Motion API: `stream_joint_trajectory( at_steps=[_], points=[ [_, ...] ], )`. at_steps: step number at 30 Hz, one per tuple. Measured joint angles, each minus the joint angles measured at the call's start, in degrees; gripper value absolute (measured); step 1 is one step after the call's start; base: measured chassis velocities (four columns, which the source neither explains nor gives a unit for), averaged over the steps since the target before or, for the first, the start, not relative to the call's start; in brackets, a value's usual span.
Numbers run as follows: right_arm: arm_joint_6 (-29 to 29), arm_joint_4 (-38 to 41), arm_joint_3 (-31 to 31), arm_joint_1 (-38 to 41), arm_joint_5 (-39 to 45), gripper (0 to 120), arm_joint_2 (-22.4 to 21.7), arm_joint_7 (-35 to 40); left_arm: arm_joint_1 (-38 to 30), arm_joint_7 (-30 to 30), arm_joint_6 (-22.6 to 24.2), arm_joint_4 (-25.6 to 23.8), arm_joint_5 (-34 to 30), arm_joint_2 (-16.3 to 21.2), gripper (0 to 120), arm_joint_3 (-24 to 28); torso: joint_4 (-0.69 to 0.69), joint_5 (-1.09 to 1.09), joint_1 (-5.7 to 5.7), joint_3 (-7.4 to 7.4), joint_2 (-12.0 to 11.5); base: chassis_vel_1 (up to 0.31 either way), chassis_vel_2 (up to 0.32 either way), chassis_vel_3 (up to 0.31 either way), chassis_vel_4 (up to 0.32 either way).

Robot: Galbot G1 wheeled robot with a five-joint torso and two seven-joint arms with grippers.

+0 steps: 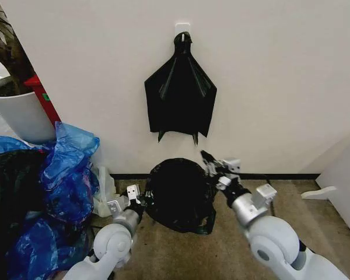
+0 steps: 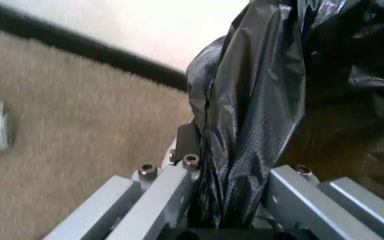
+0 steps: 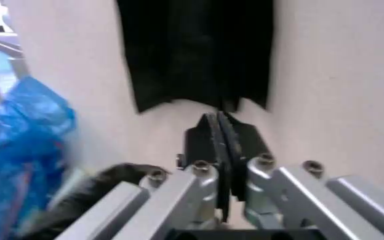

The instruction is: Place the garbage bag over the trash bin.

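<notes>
The garbage bag (image 1: pixel 179 195), glossy black and wrinkled, stands on the carpet against the wall as a rounded mound with a dark opening. The trash bin is hidden. My left gripper (image 1: pixel 141 201) is at the bag's left edge. In the left wrist view it (image 2: pixel 227 150) is shut on a bunched fold of the garbage bag (image 2: pixel 259 100). My right gripper (image 1: pixel 207 157) hovers at the bag's upper right edge. In the right wrist view its fingers (image 3: pixel 220 127) are pressed together with nothing seen between them, and a bit of the garbage bag (image 3: pixel 108 187) lies below.
A flat black fan-shaped bundle (image 1: pixel 181 99) hangs from a wall hook above the bag. Bright blue plastic bags (image 1: pixel 67 175) and dark bags pile up at the left, under a large white plant pot (image 1: pixel 17 111). A white panel (image 1: pixel 341 175) stands at the right.
</notes>
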Motion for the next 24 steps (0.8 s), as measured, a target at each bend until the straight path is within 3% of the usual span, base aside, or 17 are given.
stream_joint_trajectory(
  at_steps=[1, 5, 12, 16, 18, 19, 20, 21, 24],
  points=[
    [2.03, -1.77, 4.65, -3.27, -0.95, 4, 1.59, -4.53, -0.08, -0.94, 1.07, 0.33, -0.80, -0.35, 2, 0.05, 0.00, -0.01, 0.00, 0.00, 0.00, 0.000, 0.000, 0.000, 0.000],
    [3.49, -2.81, 8.59, -6.58, -0.76, 16, 3.78, -7.65, -0.69, -3.22, 3.47, 0.82, -2.61, -0.64, 2, 0.51, 0.00, 0.00, 0.00, 0.00, 0.00, 0.000, 0.000, 0.000, 0.000],
    [2.60, -2.02, 9.76, -9.69, -1.44, 39, 5.32, -6.08, -2.49, -4.88, 3.40, 1.94, -2.87, -1.17, 2, 1.78, 0.00, -0.01, 0.00, 0.00, 0.00, 0.000, 0.000, 0.000, 0.000],
    [-11.00, 8.09, 5.12, -9.44, 6.60, 59, 3.31, 8.16, -3.38, -1.92, 0.65, 1.28, 0.72, -0.75, 2, 2.48, 0.04, -0.04, 0.00, 0.00, 0.00, 0.000, 0.000, 0.000, 0.000],
    [-12.08, 8.84, 4.98, -9.36, 7.53, 61, 3.26, 9.11, -3.49, -1.84, 0.57, 1.18, 0.82, -0.74, 2, 2.48, 0.04, -0.05, 0.00, 0.00, 0.00, 0.000, 0.000, 0.000, 0.000],
    [-16.25, 11.67, 5.20, -9.53, 14.72, 67, 3.29, 14.22, -4.03, -1.99, 0.72, 1.01, 0.07, -0.72, 2, 2.19, 0.04, -0.04, 0.00, 0.00, 0.00, 0.000, 0.000, 0.000, 0.000],
    [-16.85, 12.14, 5.39, -9.65, 16.40, 70, 3.32, 15.11, -4.10, -2.03, 0.78, 1.01, -0.14, -0.71, 2, 2.10, 0.03, -0.04, 0.00, 0.00, 0.00, 0.000, 0.000, 0.000, 0.000],
    [-19.19, 14.04, 7.46, -10.71, 24.99, 76, 3.54, 18.59, -4.69, -2.59, 1.31, 1.01, -2.74, -0.64, 2, 1.08, 0.02, -0.04, 0.00, 0.00, 0.00, 0.000, 0.000, 0.000, 0.000],
    [-22.02, 14.58, 12.99, -14.08, 35.84, 88, 3.51, 15.85, -5.73, -5.01, 2.21, 1.24, -9.26, -0.61, 2, -0.63, 0.02, -0.02, 0.00, 0.00, 0.00, 0.000, 0.000, 0.000, 0.000]
  ],
)
